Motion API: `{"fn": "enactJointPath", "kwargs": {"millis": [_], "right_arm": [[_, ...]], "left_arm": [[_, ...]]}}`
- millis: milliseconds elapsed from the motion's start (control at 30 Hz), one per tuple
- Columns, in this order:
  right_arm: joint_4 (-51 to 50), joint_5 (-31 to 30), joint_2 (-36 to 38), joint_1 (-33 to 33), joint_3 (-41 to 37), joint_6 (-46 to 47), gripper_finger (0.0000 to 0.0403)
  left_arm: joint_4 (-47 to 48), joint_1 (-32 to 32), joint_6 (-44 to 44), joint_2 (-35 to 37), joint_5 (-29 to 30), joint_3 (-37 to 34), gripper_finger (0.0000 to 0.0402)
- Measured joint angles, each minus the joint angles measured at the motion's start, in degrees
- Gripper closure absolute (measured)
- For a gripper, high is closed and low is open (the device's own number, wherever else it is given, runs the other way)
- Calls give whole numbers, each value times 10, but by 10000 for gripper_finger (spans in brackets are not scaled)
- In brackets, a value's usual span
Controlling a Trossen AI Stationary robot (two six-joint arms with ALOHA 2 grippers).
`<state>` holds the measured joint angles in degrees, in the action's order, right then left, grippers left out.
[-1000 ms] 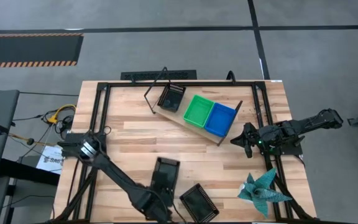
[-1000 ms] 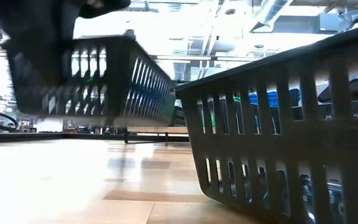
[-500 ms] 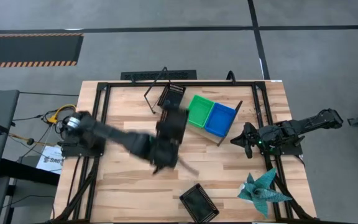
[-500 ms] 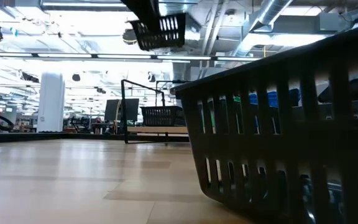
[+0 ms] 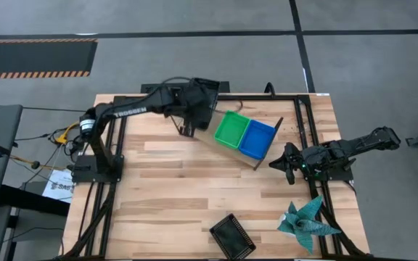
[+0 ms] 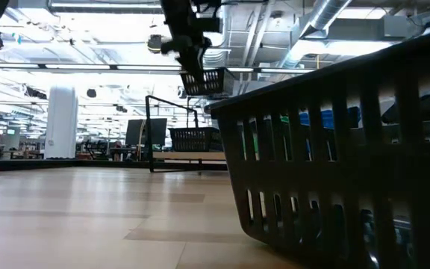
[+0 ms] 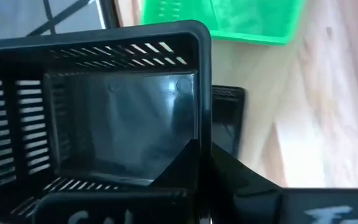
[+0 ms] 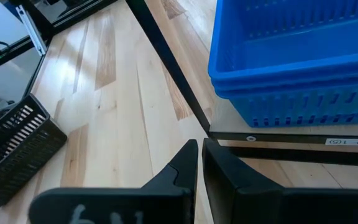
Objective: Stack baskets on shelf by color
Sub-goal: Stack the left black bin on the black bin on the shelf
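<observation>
My left gripper (image 5: 193, 109) is shut on a black basket (image 5: 203, 96) and holds it in the air over the left end of the shelf (image 5: 223, 147). A second black basket (image 7: 229, 115) sits on the shelf right under it. The green basket (image 5: 231, 128) and the blue basket (image 5: 257, 139) stand side by side on the shelf board. In the right wrist view the blue one (image 8: 278, 56) shows as a stack. A third black basket (image 5: 232, 235) rests on its bottom near the table's near edge. My right gripper (image 5: 284, 161) waits slightly open beside the shelf's right end. My left gripper pinches one side wall (image 7: 204, 93) of the black basket at its rim, one finger (image 7: 182, 168) inside the basket and one (image 7: 247, 180) outside. It comes from above. The basket (image 6: 204, 81) hangs below the fingers, lifted clear of the shelf, its opening turned toward the wrist camera.
A teal spiky star (image 5: 307, 221) lies by the table's near right corner. Black wire end frames (image 5: 176, 116) stand at the shelf's ends. The black table frame (image 5: 122, 145) runs along both sides. Bare wood (image 5: 165, 196) spreads across the table's middle and left.
My left arm has carried the black basket from the table's near edge, up and across toward the far edge, and now holds it above the shelf's left end. The basket has gone from just above the table to high in the air. The right arm has kept still.
</observation>
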<state>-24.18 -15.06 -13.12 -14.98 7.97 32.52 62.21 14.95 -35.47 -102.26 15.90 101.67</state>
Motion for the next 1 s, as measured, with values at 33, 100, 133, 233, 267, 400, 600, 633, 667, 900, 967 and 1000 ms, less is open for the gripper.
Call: {"fn": "enactJointPath", "kwargs": {"millis": [33,100,133,233,267,400,600,633,667,900,967,1000], "right_arm": [[0,0,0,0,0,0,352],[0,0,0,0,0,0,352],[0,0,0,0,0,0,352],[0,0,0,0,0,-1,352],[0,0,0,0,0,0,352],[0,0,0,0,0,0,352],[0,0,0,0,0,0,352],[0,0,0,0,0,0,352],[0,0,0,0,0,0,352],[0,0,0,0,0,0,352],[0,0,0,0,0,0,352],[0,0,0,0,0,0,352]], "left_arm": [[-17,13,-10,0,-14,-9,401],[-54,32,-27,1,-35,-36,401],[-57,39,-37,2,-42,-51,401],[-78,53,-83,3,-40,-101,401],[-88,56,-95,3,-39,-118,401],[-131,63,-104,3,-36,-175,401],[-155,58,-98,3,-49,-204,401],[-156,56,-95,4,-51,-204,401],[-157,55,-94,4,-51,-204,401],[-152,53,-105,4,-94,-204,401],[-153,53,-113,4,-97,-204,401],[-152,53,-117,4,-98,-204,401]]}}
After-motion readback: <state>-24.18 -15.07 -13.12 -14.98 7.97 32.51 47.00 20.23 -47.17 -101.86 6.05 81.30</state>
